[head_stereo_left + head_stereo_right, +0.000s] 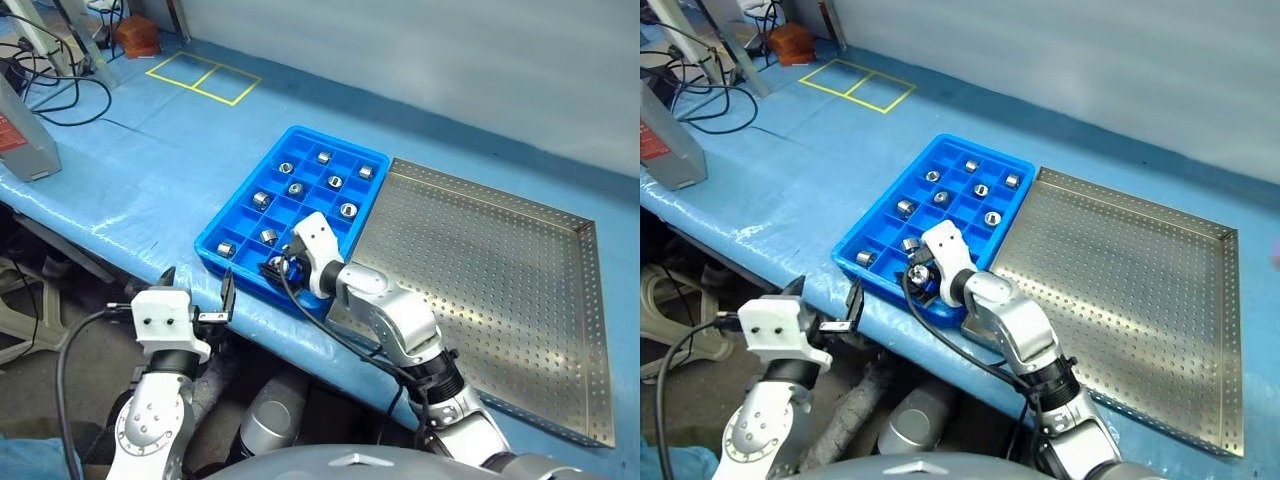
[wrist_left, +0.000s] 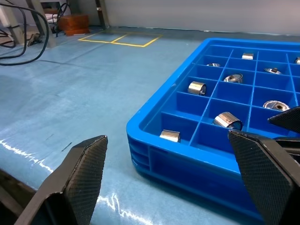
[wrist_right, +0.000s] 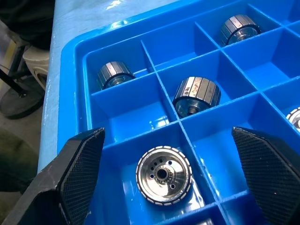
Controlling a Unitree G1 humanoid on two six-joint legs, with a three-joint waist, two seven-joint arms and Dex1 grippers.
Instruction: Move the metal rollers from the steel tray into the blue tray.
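The blue tray (image 1: pixel 300 215) is glossy moulded plastic, divided by thin walls into a grid of small square compartments, and it sits on the blue table cover (image 1: pixel 150 170) just beside the steel tray (image 1: pixel 500 290). The steel tray is a broad sheet of matte silver metal with a dotted, perforated floor and a low raised rim. Metal rollers (image 1: pixel 295 188) lie scattered one to a compartment: short, shiny cylinders with ribbed sides and a dark centre hole. The right gripper (image 3: pixel 164 183) hangs over the near corner of the blue tray, its two black, cross-hatched fingers (image 3: pixel 77 173) spread wide and gripping nothing; one roller (image 3: pixel 163 175) lies flat between them in its compartment, its round face upward. The left gripper (image 2: pixel 173 183) hovers off the table edge near the blue tray, its textured fingers likewise wide apart and empty.
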